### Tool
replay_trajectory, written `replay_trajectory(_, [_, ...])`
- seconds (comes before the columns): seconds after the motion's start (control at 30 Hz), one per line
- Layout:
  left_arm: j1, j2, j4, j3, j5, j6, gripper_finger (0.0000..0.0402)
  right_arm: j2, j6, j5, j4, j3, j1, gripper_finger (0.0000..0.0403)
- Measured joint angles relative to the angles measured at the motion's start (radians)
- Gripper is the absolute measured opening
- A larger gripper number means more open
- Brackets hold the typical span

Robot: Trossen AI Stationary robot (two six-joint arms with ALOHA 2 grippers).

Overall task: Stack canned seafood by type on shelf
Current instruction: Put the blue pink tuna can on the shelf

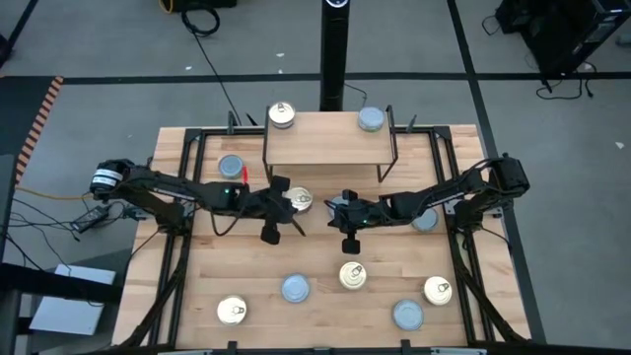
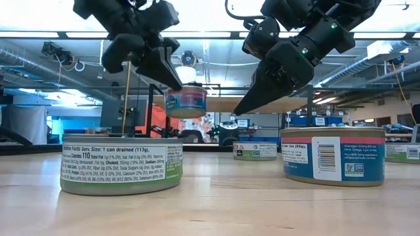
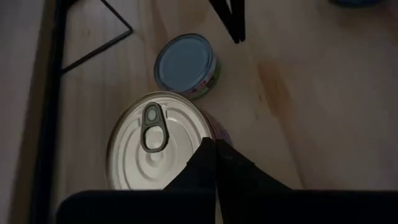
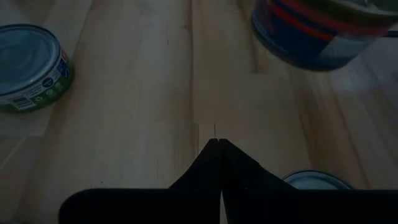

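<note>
Here, the left gripper [image 2: 172, 82], clenched on the rim, holds up a gold-topped tin [image 2: 186, 101]; the right gripper [image 2: 246, 107] hangs clenched nearby. Risk: nudging it into the shelf [image 1: 325, 138].

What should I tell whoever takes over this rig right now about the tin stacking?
Left gripper: shut on the held gold-top tin, lifted off the table in front of the shelf.
Right gripper: shut, empty, hovering over mid-table.
Done: a shelved gold-top tin at the shelf's left end and a shelved blue-grey tin toward its right.
Left: place the held tin. Eight more lie on the table, three gold-top and five blue-grey.
</note>
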Motion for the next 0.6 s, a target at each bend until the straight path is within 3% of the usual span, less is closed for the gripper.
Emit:
replay_trajectory(0.13, [-0.027, 0.0, -0.078, 0.055, -0.082, 0.005, 0.0, 0.0, 0.0, 0.0, 0.002, 0.0, 0.0, 0.0007])
replay_trajectory(0.6, [0.021, -0.002, -0.175, 0.186, -0.153, 0.058, 0.0, 0.0, 0.0, 0.0, 0.003, 0.0, 0.008, 0.0007])
